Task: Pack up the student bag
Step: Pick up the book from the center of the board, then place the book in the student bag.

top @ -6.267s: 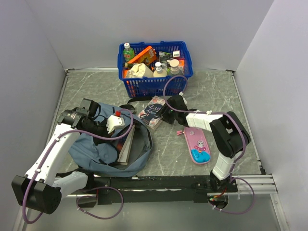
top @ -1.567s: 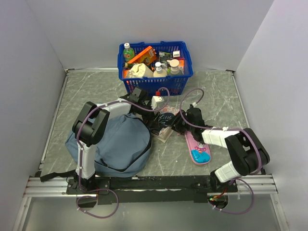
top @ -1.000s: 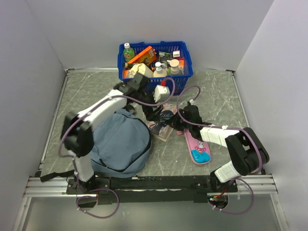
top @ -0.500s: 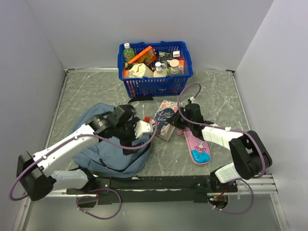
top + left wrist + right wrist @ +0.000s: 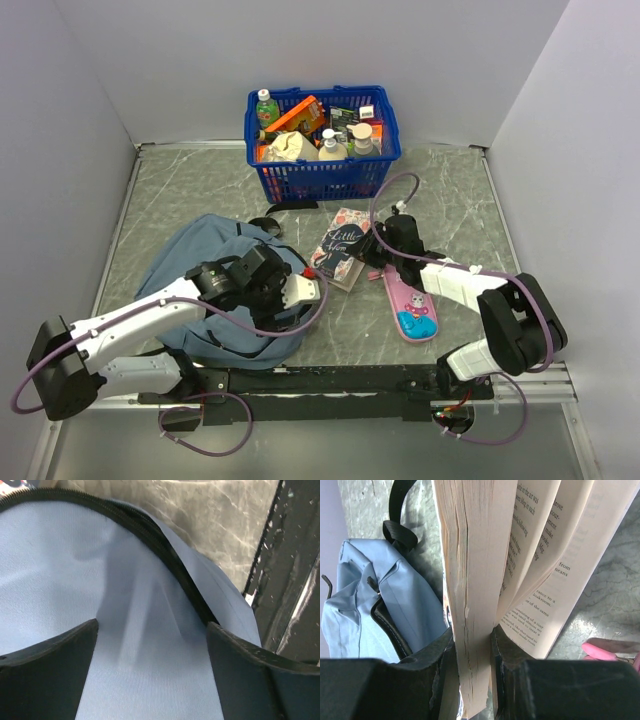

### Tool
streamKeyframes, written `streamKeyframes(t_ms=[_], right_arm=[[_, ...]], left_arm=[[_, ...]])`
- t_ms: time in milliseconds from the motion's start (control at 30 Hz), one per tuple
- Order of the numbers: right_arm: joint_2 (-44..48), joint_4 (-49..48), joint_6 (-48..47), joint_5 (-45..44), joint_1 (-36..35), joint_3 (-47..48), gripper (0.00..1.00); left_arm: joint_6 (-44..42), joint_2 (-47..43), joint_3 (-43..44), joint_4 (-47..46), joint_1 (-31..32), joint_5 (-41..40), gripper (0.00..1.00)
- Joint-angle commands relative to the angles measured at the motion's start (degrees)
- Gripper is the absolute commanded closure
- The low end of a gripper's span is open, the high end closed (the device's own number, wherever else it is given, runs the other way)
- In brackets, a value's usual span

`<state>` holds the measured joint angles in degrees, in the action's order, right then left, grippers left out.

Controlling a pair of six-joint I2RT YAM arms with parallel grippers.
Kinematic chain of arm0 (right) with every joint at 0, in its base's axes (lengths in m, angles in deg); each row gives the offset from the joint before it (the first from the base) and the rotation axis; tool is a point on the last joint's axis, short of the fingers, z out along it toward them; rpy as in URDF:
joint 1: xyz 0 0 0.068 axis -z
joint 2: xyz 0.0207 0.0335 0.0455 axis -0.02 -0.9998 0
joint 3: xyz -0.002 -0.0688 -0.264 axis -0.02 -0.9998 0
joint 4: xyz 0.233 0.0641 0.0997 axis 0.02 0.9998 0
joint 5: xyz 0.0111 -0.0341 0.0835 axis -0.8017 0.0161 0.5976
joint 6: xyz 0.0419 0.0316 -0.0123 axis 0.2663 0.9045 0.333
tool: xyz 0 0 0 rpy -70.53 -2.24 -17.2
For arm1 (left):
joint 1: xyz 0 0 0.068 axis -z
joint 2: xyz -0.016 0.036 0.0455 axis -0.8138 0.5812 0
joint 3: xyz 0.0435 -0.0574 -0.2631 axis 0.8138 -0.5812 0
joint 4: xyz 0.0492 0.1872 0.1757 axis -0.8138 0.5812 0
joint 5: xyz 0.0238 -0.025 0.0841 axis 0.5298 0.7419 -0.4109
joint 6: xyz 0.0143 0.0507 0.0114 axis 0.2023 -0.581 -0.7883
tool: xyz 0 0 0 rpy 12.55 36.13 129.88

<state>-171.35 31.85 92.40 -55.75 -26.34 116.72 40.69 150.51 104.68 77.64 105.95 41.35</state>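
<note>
One wrist cam shows R gripper (image 5: 472, 652) pinching book (image 5: 470, 555); L gripper (image 5: 151, 630) agape over bag (image 5: 50, 570).

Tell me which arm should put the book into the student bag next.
Right, probably. The right gripper is shut on the book, holding it just beside the student bag. The left gripper hangs open over the bag's fabric, holding nothing.
</note>
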Motion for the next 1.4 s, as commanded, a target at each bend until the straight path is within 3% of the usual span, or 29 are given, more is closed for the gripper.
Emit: streamKeyframes(t_ms=[0, 33, 100, 133, 233, 433, 700, 1000, 1067, 1200, 1367], right_arm=[[2.81, -6.01, 1.16, 0.39, 0.49, 1.24, 1.00], [2.81, -6.09, 1.25, 0.57, 0.49, 1.06, 1.00], [3.33, -5.92, 1.25, 0.39, 0.49, 0.97, 1.00], [3.60, -5.66, 1.07, 0.31, 0.58, 1.06, 1.00], [5.09, -4.34, 0.46, 0.30, 0.58, 1.58, 1.00], [10.10, -0.92, -0.86, 1.09, 1.11, 2.55, 1.00], [22.31, 4.71, -1.83, 7.32, 1.90, 2.81, 1.00], [30.23, 11.66, 0.55, 19.63, -0.11, 1.06, 1.00], [30.67, 14.11, 0.54, 19.38, -1.79, 1.50, 1.00], [28.66, 7.72, 7.20, 21.48, -4.25, 0.44, 1.00], [20.84, 11.66, 5.73, 24.55, -9.52, 5.98, 1.00]], left_arm=[[0.53, 0.48, -2.44, -5.73, 2.12, -4.95, 0.15], [0.26, 0.66, -2.71, -6.35, 2.30, -6.01, 0.31], [-0.35, 1.27, -2.80, -7.84, 2.57, -9.17, 0.52], [-0.88, 1.37, -2.89, -7.94, 2.48, -9.79, 0.76], [-1.32, 1.45, -2.71, -7.94, 2.48, -10.06, 0.99], [-5.01, 0.84, 2.11, -4.79, 2.31, -13.20, 0.99], [-7.22, -5.21, 15.56, -2.84, -4.28, -12.96, 0.99], [-4.75, -13.04, 10.30, -7.06, -6.05, -11.91, 0.99], [-4.23, -13.66, 9.59, -6.97, -6.04, -10.51, 0.99], [-2.12, -12.79, 10.47, -6.89, -6.04, -7.17, 0.99], [-1.24, -11.81, 12.75, -7.15, -6.04, -5.76, 0.99]])
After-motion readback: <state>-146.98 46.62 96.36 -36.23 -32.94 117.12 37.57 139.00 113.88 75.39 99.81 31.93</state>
